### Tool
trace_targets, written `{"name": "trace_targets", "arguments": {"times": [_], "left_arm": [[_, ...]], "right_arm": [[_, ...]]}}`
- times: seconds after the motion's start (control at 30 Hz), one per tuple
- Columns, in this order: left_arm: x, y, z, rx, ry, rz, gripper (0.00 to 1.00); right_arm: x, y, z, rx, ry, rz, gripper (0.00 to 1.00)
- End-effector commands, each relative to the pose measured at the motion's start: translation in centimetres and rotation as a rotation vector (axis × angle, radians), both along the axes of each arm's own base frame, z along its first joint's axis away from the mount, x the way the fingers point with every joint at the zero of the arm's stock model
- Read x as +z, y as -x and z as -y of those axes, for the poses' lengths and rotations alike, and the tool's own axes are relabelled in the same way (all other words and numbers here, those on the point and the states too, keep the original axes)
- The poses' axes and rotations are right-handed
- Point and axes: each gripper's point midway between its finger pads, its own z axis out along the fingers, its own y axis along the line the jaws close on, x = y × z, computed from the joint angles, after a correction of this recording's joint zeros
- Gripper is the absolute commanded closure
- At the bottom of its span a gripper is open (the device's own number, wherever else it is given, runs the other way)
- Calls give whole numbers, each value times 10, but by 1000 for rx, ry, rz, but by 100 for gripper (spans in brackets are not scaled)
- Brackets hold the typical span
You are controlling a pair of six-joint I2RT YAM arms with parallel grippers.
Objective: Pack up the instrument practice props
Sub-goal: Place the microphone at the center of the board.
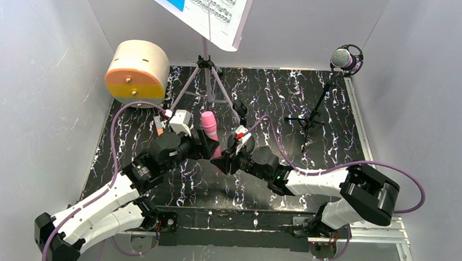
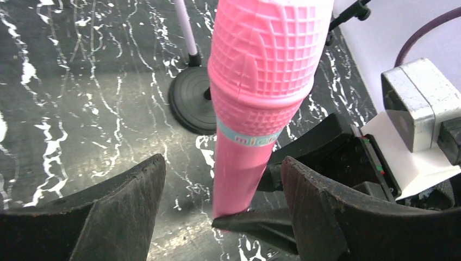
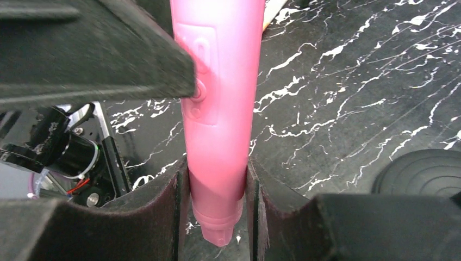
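The pink handheld microphone (image 1: 209, 125) is held upright above the table's middle, head up. My right gripper (image 1: 222, 159) is shut on its lower handle; in the right wrist view (image 3: 217, 168) both pads press the pink shaft (image 3: 220, 109). My left gripper (image 1: 201, 145) is open, its jaws wide apart on either side of the microphone (image 2: 261, 81) without touching it (image 2: 224, 163). The lilac music stand (image 1: 206, 70) stands at the back with blue and white sheet music (image 1: 204, 9) on it. The silver-mesh purple mic (image 1: 345, 58) sits on its black tripod (image 1: 311, 116) at the back right.
A round wooden container with an orange rim (image 1: 136, 70) sits at the back left corner. The round foot of a small black stand lies just behind the pink microphone, also in the right wrist view (image 3: 424, 174). Grey walls close in three sides.
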Motion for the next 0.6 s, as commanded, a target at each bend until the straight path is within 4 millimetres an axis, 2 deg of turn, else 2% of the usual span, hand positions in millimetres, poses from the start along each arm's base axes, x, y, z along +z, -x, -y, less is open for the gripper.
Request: {"name": "trace_targets", "arguments": {"times": [0.0,0.13,0.23,0.3,0.37,0.5,0.57], "left_arm": [[29,-9,19,-9,187,72,27],[24,-9,27,-21,240,72,37],[18,-10,28,-15,260,62,63],[14,-11,27,0,265,58,75],[12,-14,25,18,262,55,83],[8,-22,17,86,246,56,92],[6,-27,9,137,229,61,95]], "right_arm": [[38,3,-18,26,-130,18,99],[40,5,-19,33,-139,14,99],[37,4,-18,20,-139,11,99],[35,2,-16,7,-138,12,96],[35,0,-13,-7,-139,17,85],[35,-6,-3,-60,-135,40,56],[32,-9,6,-93,-122,58,45]]}}
